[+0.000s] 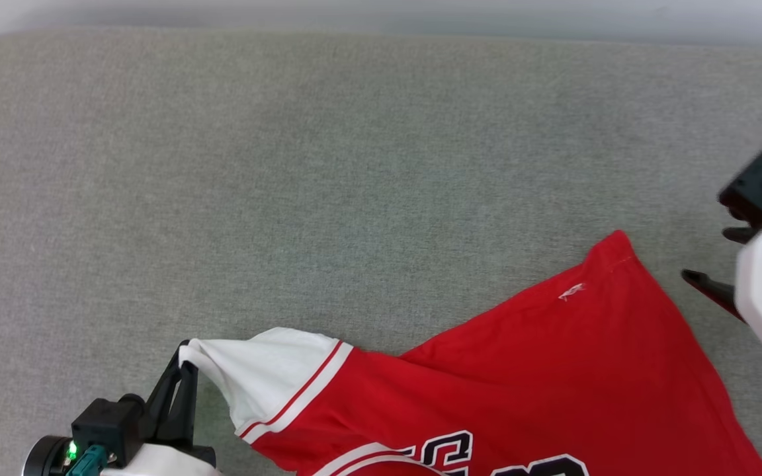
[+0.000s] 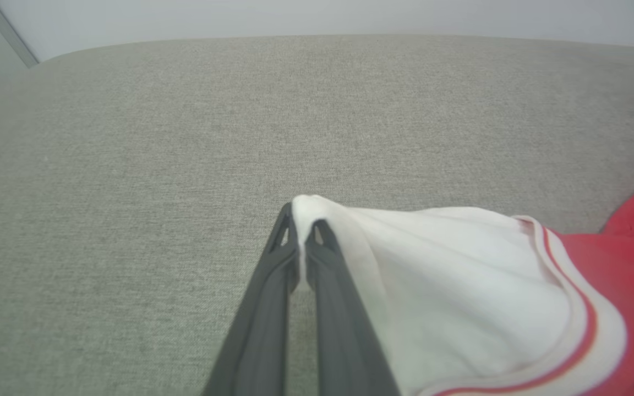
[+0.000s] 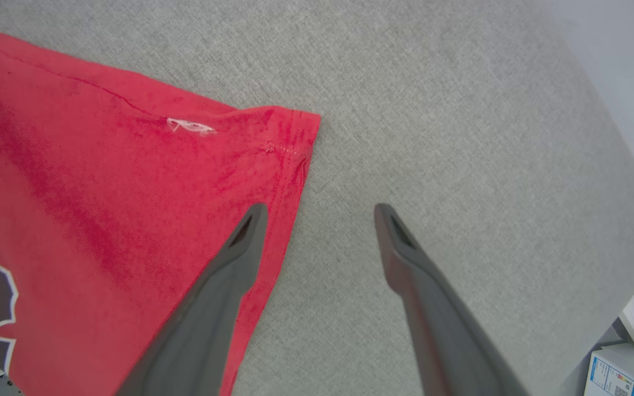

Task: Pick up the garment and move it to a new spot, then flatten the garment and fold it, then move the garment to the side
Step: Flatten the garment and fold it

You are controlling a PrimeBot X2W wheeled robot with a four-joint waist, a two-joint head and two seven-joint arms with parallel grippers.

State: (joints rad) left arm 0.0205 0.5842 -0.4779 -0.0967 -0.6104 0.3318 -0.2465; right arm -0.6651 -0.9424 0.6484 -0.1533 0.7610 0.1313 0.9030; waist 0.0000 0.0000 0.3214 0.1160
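Left gripper [image 2: 301, 220] jaws were pressed nearly together, with only a thin fold of white cloth between the tips. That fold was the tip of the white sleeve [image 2: 460, 286] of the garment [image 1: 553, 370], pinched and pulled up into a small peak. In the left wrist view the sleeve fanned out to the right from the fingers, and its red stripe edging curved along the cuff before the red body began.

Right gripper [image 3: 320, 212] jaws stood wide apart and held nothing. In the right wrist view one finger [image 3: 229, 275] lay over the red hem edge and the other [image 3: 421, 275] over bare grey cloth. Whether the first finger touched the fabric could not be told. In the head view the dark fingertips sat just beside the garment's right edge, with a strip of grey showing between them.

The garment lay on the grey fabric surface [image 1: 354, 165], at the lower middle to lower right of the head view. It lay mostly flat with some soft creases. Its red hem corner [image 3: 295, 126] pointed up and right, near the right gripper. A small white mark [image 3: 190, 126] sat just inside the side edge, close to that corner. Black white-outlined print [image 1: 447, 449] was cut off at the bottom edge of the head view. The sleeve reached left to the left gripper at the lower left.

A white box with a blue label [image 3: 617, 374] showed past the surface's rounded corner.
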